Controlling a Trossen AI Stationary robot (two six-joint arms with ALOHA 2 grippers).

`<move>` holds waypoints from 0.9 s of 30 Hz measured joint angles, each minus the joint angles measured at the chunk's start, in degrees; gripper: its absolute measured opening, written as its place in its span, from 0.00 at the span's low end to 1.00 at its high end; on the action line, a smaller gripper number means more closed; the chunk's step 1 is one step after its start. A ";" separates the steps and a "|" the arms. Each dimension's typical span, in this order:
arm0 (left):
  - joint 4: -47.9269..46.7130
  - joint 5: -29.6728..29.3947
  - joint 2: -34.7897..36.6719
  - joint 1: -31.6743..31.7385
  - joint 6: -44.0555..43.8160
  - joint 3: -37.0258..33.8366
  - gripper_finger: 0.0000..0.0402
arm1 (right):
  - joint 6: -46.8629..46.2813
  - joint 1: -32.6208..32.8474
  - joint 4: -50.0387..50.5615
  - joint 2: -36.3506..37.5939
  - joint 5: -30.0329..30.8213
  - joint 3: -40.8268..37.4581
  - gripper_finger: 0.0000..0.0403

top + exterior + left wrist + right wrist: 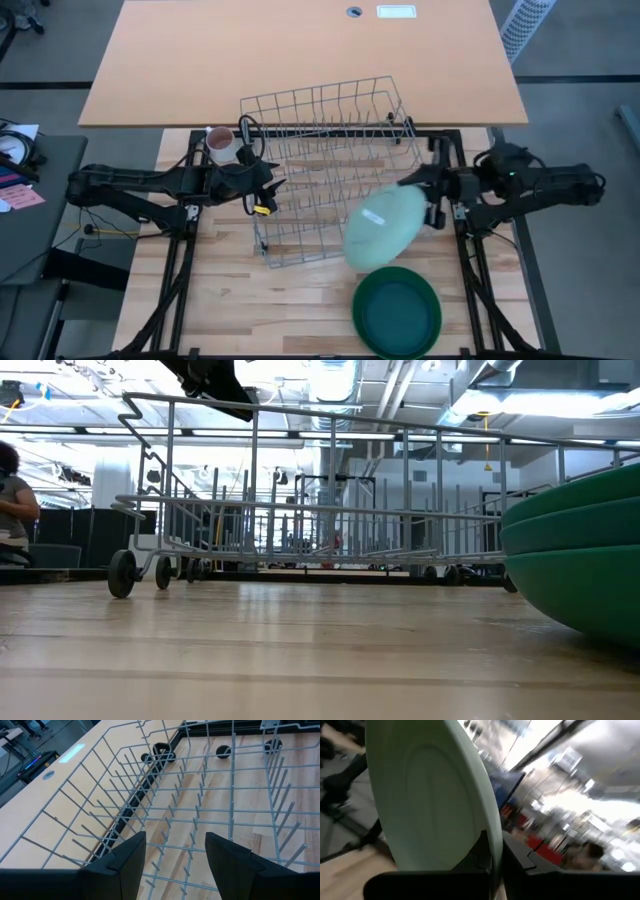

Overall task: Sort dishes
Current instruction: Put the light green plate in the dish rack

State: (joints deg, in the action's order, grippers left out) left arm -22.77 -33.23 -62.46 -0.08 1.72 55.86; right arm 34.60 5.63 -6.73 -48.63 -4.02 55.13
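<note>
Stacked dark green glossy round plates (580, 570) sit closest to the low camera, on the wooden worktop (230, 300) just in front of the grey wire dish rack (330, 170), off its near right corner. Above that corner of the rack, the right tool (432, 198) is pressed together on the rim of a pale mint green glossy round plate (384, 228), holding it tilted in the air over the rack's edge. At the rack's left side the left tool (262, 185) hovers with its fingers (125, 862) spread and nothing between them, looking down into bare tines. A small pinkish-white mug (220, 143) stands just behind that tool. Sorting looks barely begun: no plate is racked, the mint one is on its way, and the green stack remains.
</note>
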 joint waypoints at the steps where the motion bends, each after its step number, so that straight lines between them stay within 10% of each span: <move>1: -0.01 0.00 -0.01 0.00 0.00 0.01 0.50 | -1.25 0.00 0.70 -0.50 0.10 0.00 0.05; 20: 3.32 0.00 -0.02 0.00 -1.53 0.02 0.50 | -5.62 -1.61 7.65 -10.07 14.77 0.00 0.05; 27: 3.30 -0.10 -0.02 0.00 0.24 0.02 0.50 | 13.13 -2.43 7.26 -11.53 14.65 0.00 0.04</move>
State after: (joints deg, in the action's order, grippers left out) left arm -19.46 -33.34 -62.48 -0.08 1.96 55.88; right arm 47.73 3.20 0.53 -60.16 10.63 55.13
